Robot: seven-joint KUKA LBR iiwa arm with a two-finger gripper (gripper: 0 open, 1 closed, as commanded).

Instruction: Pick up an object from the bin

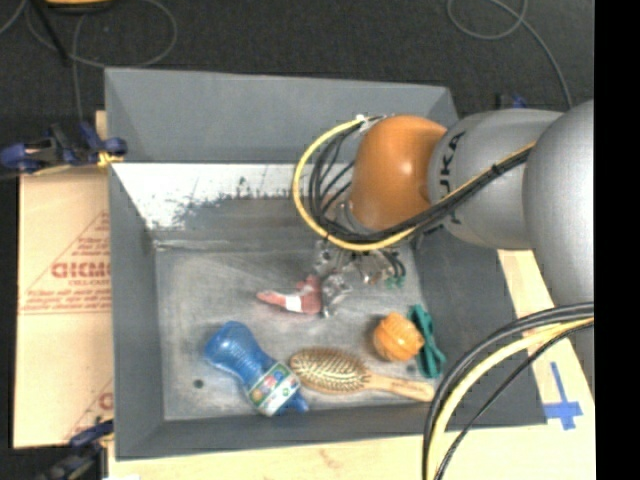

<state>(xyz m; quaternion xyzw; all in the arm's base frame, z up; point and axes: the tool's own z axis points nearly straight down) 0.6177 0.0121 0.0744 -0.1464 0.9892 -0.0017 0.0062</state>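
A small pink thing (283, 299) with a reddish end lies mid-floor of the grey bin (200, 208). The gripper (332, 283) is down at its right end; whether it is parted or closed cannot be told. Toward the front wall lie a blue bottle (235, 356), a wooden hairbrush (340, 370), an orange round thing (397, 338) and, just beside it, a green piece (428, 343).

A robotics lab: industrial arm (520, 183) over a grey metal bin (270, 103), loose cables (470, 26) across dark floor (260, 23).
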